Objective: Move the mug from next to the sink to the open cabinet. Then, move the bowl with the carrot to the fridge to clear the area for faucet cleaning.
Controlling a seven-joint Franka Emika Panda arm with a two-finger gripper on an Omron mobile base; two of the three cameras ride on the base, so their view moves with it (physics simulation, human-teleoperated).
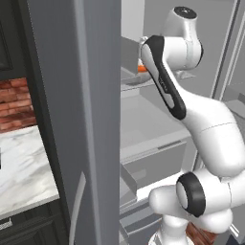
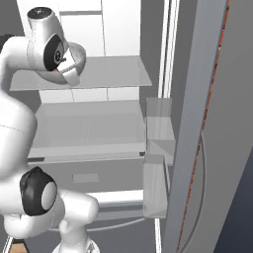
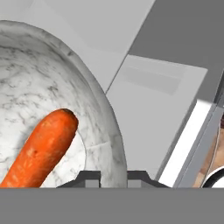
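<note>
Left base view: arm reaches up and forward into the fridge (image 1: 143, 129), whose door stands open at left, edge-on to the camera. A sliver of the orange carrot (image 1: 142, 68) shows just beside the arm's upper link, at the level of a glass shelf (image 1: 136, 84); the link hides the bowl and hand. Marble counter (image 1: 24, 162) and brick wall (image 1: 14, 103) lie at far left. Right base view: the arm's upper joint sits in front of the top glass shelf (image 2: 108, 74); door bins (image 2: 159, 143) at right; hand just right of the joint. Hand view: bowl (image 3: 39, 87) fills the left side, the carrot (image 3: 41, 148) lying inside on its bottom. The gripper (image 3: 113, 177) has its two tips standing either side of the bowl's rim, one inside, one outside, clamped on the wall. Glass shelf (image 3: 153, 113) lies beyond.
</note>
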